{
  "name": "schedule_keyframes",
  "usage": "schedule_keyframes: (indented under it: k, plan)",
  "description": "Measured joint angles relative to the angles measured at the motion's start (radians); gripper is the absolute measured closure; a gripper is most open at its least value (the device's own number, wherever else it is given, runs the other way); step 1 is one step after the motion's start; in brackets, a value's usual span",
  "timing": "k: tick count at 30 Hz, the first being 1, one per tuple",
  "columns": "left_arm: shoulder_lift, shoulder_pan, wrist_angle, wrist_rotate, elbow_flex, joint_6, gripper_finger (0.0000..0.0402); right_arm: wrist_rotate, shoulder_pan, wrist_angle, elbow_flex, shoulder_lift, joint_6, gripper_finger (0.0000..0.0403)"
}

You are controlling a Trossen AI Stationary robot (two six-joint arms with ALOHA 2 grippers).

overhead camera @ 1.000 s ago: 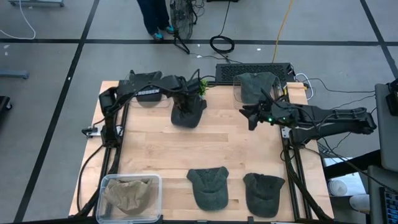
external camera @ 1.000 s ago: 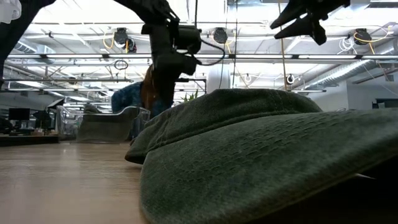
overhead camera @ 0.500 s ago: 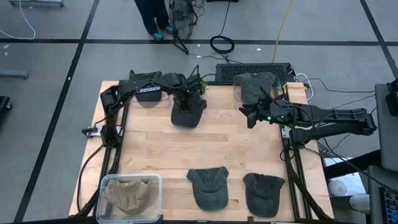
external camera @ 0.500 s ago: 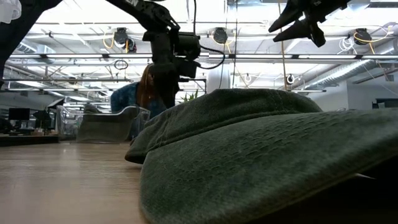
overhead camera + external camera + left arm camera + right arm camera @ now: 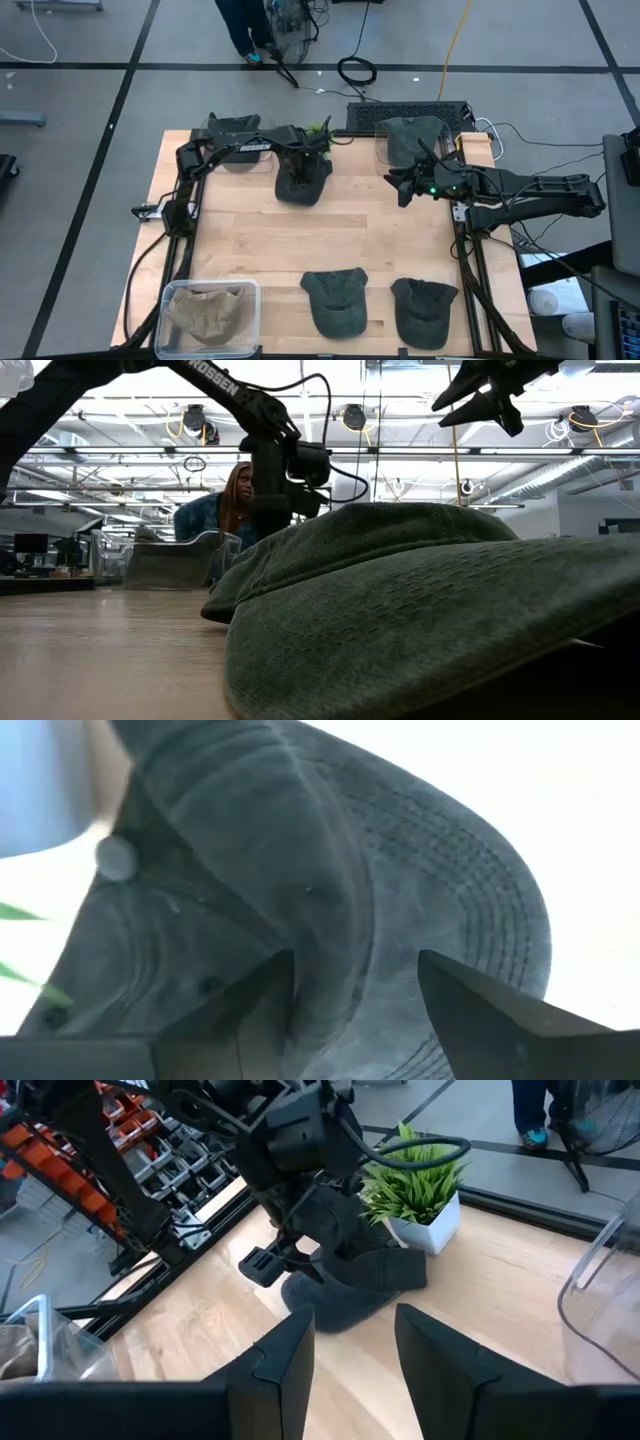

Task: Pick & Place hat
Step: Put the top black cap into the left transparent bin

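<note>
1. The left gripper (image 5: 303,172) has its fingers (image 5: 250,1010) closed a little way around a fold of the dark grey hat (image 5: 302,181). The cloth is not yet pinched between them.
2. The left arm reaches across the back of the wooden counter (image 5: 340,235) and bends down onto the hat, just beside the small green plant (image 5: 320,131).
3. The hat is soft and crumpled, with rows of stitching on its round brim. It rests on the counter right next to the plant.
4. Two more dark hats (image 5: 334,298) lie flat at the front of the counter, well apart from the plant.
5. The right gripper (image 5: 398,186) hangs in the air on the far side of the plant. Its fingers (image 5: 290,1350) are spread apart and hold nothing.
</note>
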Motion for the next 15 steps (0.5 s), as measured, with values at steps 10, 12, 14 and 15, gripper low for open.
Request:
schedule_keyframes:
  k: [10, 12, 14, 15]
  plan:
    - [0.003, -0.018, 0.057, 0.000, -0.013, -0.012, 0.0179, -0.024, 0.000, 0.001, 0.000, 0.000, 0.000, 0.0273]
    - [0.010, -0.017, 0.061, 0.005, -0.025, -0.024, 0.0179, -0.024, 0.000, 0.001, 0.000, 0.000, 0.000, 0.0273]
    - [0.009, -0.017, 0.059, 0.011, -0.035, -0.048, 0.0179, -0.024, 0.000, 0.001, 0.000, 0.000, 0.000, 0.0273]
    - [0.007, -0.017, 0.059, 0.016, -0.041, -0.053, 0.0179, -0.024, 0.000, 0.001, 0.000, 0.000, 0.000, 0.0273]
